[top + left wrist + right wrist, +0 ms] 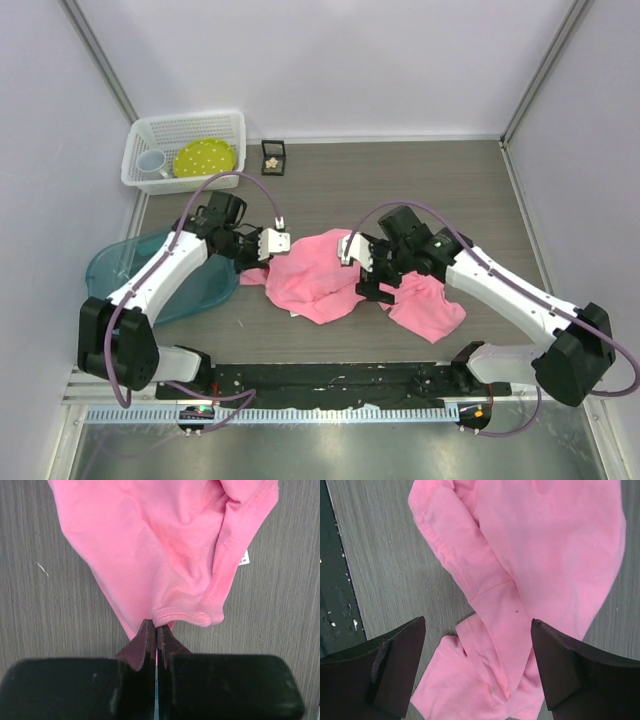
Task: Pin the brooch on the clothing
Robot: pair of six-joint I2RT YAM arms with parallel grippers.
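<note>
T-shirt (318, 278): pink knit cloth, matt, soft, stitched hems. Table (400, 190): grey wood-grain surface, matt. Basket (190, 117): white plastic lattice. Tub (105, 262): teal translucent plastic, slight gloss.

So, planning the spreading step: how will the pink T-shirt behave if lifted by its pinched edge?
Probably floppy: the T-shirt lies crumpled in soft folds, so it should hang and drape from the left gripper, shut on its edge. Likely light, since the fabric looks thin. It won't roll, but the folds may shift.
</note>
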